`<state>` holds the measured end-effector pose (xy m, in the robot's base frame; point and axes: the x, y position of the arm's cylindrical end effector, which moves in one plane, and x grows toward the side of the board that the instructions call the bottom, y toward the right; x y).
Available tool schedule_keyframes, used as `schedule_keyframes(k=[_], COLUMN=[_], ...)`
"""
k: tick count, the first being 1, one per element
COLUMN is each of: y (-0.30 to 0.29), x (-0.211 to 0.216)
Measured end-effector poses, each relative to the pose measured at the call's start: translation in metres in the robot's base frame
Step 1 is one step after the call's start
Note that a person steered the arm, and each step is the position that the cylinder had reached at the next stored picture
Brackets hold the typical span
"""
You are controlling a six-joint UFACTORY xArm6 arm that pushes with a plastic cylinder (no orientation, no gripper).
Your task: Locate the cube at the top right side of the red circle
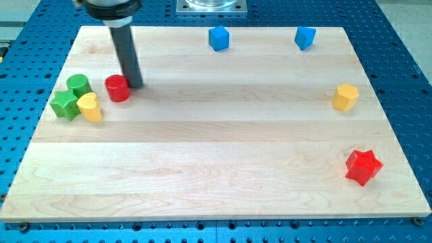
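Red circle block (117,88): a short red cylinder standing upright at the view's left of the wooden counter (216,169), in its upper half. My tip (136,86) rests on the counter just beside the block's right edge, touching it or very nearly so; I cannot tell which. The rod rises from there toward the view's top left and leaves the frame. No fingers on this rig, so nothing is grasped; the rod simply stands against the block.

Blocks up and to the view's right of the red circle: a blue cube (219,38), near the counter's top edge and close to mid-width, well apart from the red block. A blue triangular block, further right along the same top edge.

Cluster just left of the red circle: green cylinder (78,84) uppermost, green star (65,104) below and to its left, yellow block (90,107) with a rounded, heart-like outline below and to the right. The three touch or nearly touch one another. The yellow block sits near the red circle with a narrow gap between them.

Far right side: yellow hexagon-like block (345,97) near the right edge at mid-height. Red star (363,167) below it, near the lower right corner.

Around the counter: blue perforated base plate (405,40).
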<state>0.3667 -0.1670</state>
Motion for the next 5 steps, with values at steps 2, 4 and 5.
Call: schedule_keyframes(k=[2,4,5], y=[0.111,0.204,0.239], x=[-0.036,-0.036,-0.096])
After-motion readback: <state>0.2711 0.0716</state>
